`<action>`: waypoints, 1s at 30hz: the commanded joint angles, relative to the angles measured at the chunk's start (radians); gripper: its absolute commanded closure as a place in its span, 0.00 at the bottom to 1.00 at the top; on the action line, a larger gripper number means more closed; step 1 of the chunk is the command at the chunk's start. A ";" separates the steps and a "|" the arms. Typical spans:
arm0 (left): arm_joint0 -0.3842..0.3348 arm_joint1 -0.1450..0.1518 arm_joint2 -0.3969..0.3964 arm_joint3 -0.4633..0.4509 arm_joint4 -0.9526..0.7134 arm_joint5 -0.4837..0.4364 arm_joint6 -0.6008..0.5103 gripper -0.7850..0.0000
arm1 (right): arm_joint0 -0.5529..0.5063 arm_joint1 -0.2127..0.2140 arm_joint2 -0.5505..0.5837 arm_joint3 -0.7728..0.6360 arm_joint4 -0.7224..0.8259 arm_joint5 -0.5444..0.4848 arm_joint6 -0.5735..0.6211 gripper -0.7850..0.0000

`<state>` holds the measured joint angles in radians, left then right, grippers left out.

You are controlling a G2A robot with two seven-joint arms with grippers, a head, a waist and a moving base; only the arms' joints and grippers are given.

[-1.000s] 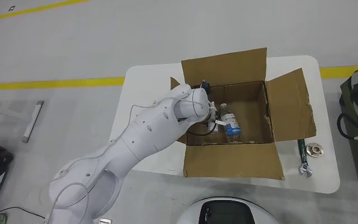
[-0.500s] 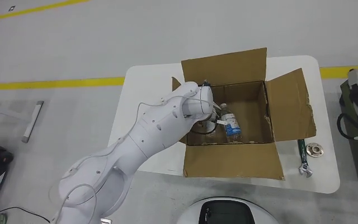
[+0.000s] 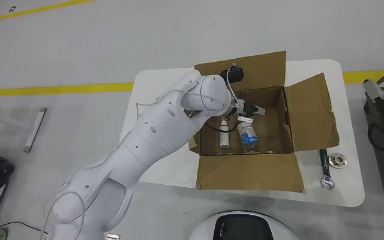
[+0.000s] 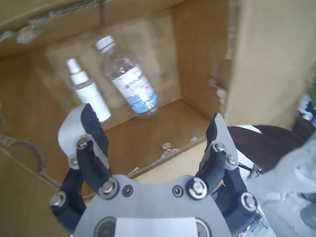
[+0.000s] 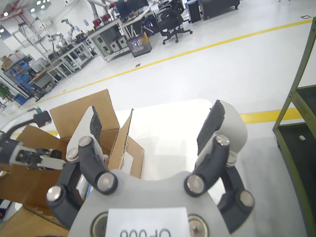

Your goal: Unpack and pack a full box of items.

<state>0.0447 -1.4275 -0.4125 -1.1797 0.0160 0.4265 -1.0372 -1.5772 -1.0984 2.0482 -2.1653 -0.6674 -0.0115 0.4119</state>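
Hovering over the open cardboard box [image 3: 249, 173], the left gripper [image 4: 153, 122] is spread wide and holds nothing. On the box floor lie a clear water bottle [image 3: 247, 134] and, just beside it at nine o'clock, a white spray bottle [image 3: 224, 133]. The right gripper [image 5: 155, 114], equally spread and empty, sits toward the box's three o'clock. A wrench [image 3: 324, 170] lies at four o'clock.
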 commanded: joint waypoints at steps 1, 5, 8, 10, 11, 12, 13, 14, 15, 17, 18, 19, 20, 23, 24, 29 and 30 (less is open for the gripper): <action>0.012 0.025 -0.040 -0.052 0.031 -0.021 0.008 0.00 | -0.009 0.006 0.029 -0.011 -0.020 -0.012 0.100 0.00; 0.052 0.084 -0.141 -0.186 0.101 -0.065 -0.008 0.00 | -0.030 0.019 0.082 -0.032 -0.048 -0.059 0.286 0.00; 0.096 0.125 -0.229 -0.284 0.143 -0.074 -0.022 0.00 | -0.048 0.027 0.114 -0.039 -0.062 -0.102 0.379 0.00; 0.117 0.151 -0.272 -0.353 0.216 -0.062 -0.043 0.00 | -0.061 0.031 0.129 -0.040 -0.062 -0.127 0.433 0.00; 0.130 0.163 -0.296 -0.384 0.247 -0.049 -0.050 0.00 | -0.070 0.034 0.135 -0.043 -0.076 -0.146 0.466 0.00; 0.146 0.178 -0.326 -0.426 0.291 -0.039 -0.063 0.00 | -0.075 0.036 0.145 -0.040 -0.087 -0.153 0.483 0.00; 0.157 0.185 -0.342 -0.447 0.306 -0.037 -0.067 0.00 | -0.078 0.036 0.147 -0.039 -0.088 -0.150 0.487 0.00; 0.187 0.198 -0.384 -0.488 0.324 -0.045 -0.046 0.00 | -0.087 0.038 0.149 -0.040 -0.095 -0.155 0.504 0.00; 0.211 0.209 -0.411 -0.505 0.347 -0.041 -0.041 0.00 | -0.093 0.038 0.150 -0.038 -0.089 -0.154 0.513 0.00; 0.253 0.227 -0.457 -0.550 0.392 -0.032 -0.045 0.00 | -0.107 0.039 0.150 -0.038 -0.092 -0.158 0.533 0.00; 0.272 0.236 -0.478 -0.566 0.420 -0.024 -0.053 0.00 | -0.116 0.040 0.147 -0.035 -0.094 -0.161 0.542 0.00; 0.282 0.242 -0.489 -0.576 0.446 -0.018 -0.061 0.00 | -0.123 0.040 0.143 -0.033 -0.099 -0.164 0.549 0.00; 0.303 0.252 -0.509 -0.599 0.485 -0.010 -0.082 0.00 | -0.135 0.040 0.135 -0.032 -0.105 -0.167 0.553 0.00; 0.346 0.270 -0.566 -0.645 0.529 0.005 -0.105 0.00 | -0.159 0.039 0.109 -0.032 -0.146 -0.151 0.536 0.00; 0.358 0.276 -0.586 -0.656 0.544 0.007 -0.113 0.00 | -0.164 0.037 0.099 -0.032 -0.143 -0.145 0.527 0.00; 0.423 0.301 -0.679 -0.703 0.591 0.017 -0.138 0.00 | -0.164 0.037 0.099 -0.032 -0.143 -0.145 0.527 0.00; 0.433 0.304 -0.692 -0.710 0.602 0.017 -0.144 0.00 | -0.164 0.037 0.099 -0.032 -0.143 -0.145 0.527 0.00</action>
<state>0.4659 -1.1272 -1.0897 -1.8820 0.6061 0.4431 -1.1744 -1.7407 -1.0612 2.1475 -2.1977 -0.8103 -0.1561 0.9384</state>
